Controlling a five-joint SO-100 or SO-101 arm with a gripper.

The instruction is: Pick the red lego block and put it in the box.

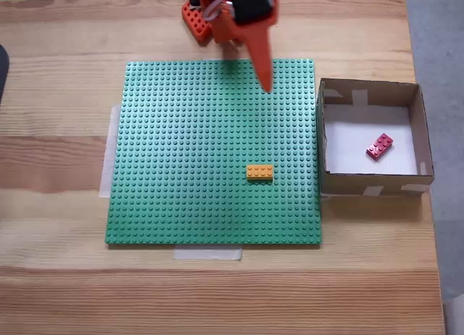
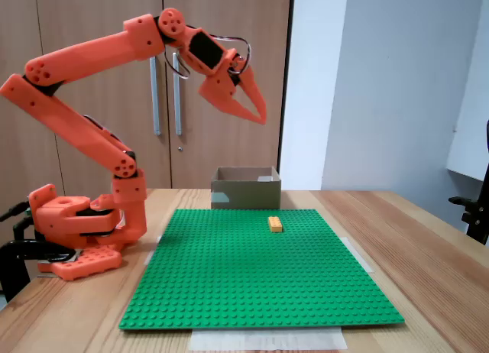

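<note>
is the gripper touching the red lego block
Apart. In a fixed view from above, the red lego block lies inside the box, while the gripper hangs over the green baseplate, empty.

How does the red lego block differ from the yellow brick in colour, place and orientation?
The red lego block is dark red; the yellow brick is orange-yellow. The red one lies inside the box; the yellow one sits on the green baseplate. In the top-down fixed view the red one lies diagonally, the yellow one level. Both look similar in size.
</note>
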